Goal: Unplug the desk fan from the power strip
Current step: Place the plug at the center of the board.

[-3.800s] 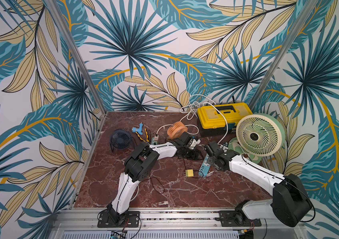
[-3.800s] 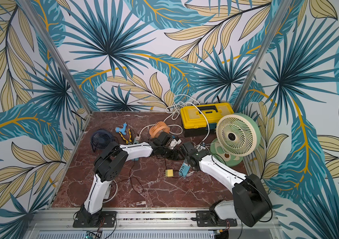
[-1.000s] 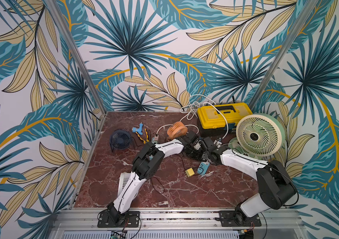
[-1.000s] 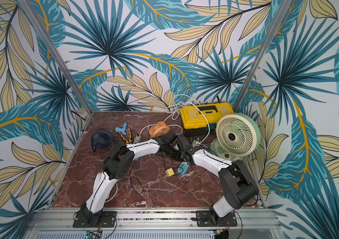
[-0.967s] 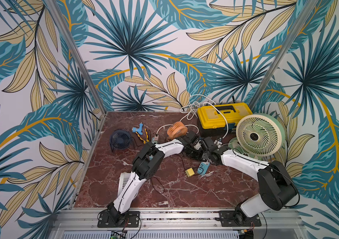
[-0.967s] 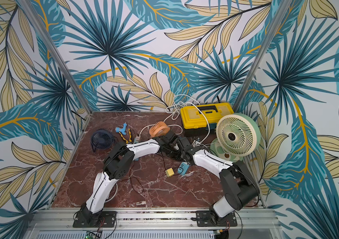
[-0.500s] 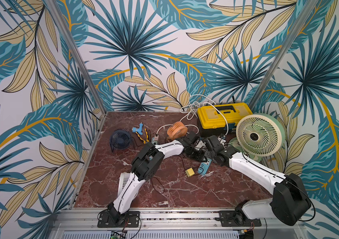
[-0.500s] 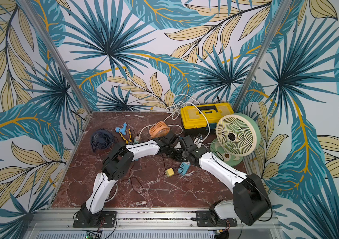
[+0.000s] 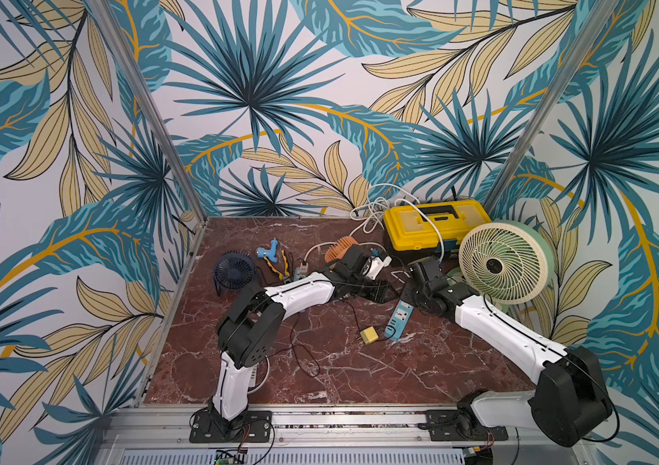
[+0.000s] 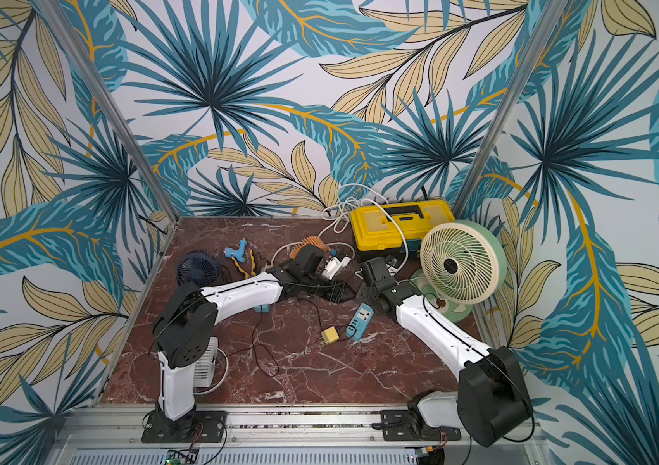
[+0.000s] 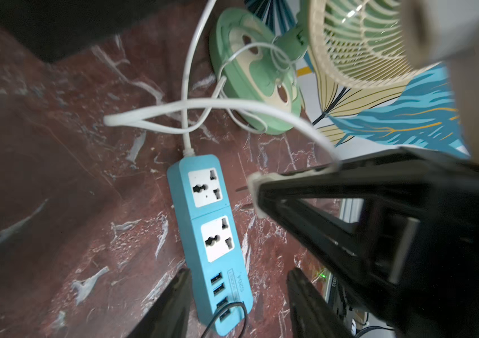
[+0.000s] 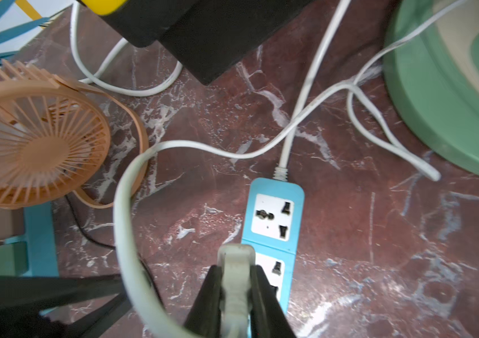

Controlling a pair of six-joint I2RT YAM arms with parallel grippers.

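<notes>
While right pincer (image 12: 236, 270) clenches white plug (image 12: 235, 256), plug clear of blue power strip (image 11: 207, 222), both sockets bare; left pincer (image 11: 239, 276) released, jaws astride strip's USB end; strip flat on worktop (image 9: 360, 362) near green desk fan (image 9: 501, 261)

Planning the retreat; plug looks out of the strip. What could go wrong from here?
1. The white cord loops from the white plug in the right gripper past the orange fan; pulling away could drag the fan.
2. The left gripper stands open astride the power strip, beside the black cable in its USB port; withdrawing could snag it.
</notes>
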